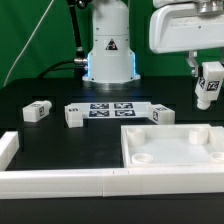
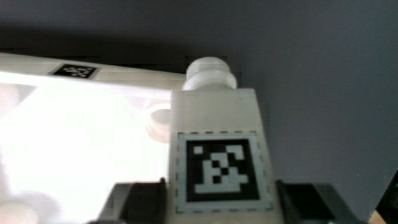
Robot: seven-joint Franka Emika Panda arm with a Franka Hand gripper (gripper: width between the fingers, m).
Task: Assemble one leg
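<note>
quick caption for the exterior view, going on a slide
Gripper holds one leg in the air, three other legs and the white panel on the table.

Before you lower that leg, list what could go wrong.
1. The held leg hangs in the air with its peg seemingly over the table beside the panel, not over a socket. Lowered straight, it may miss.
2. The fingers grip only one end of it, so contact could tilt it or make it slip.
3. A loose leg lies close to the panel's far edge and could get knocked.
</note>
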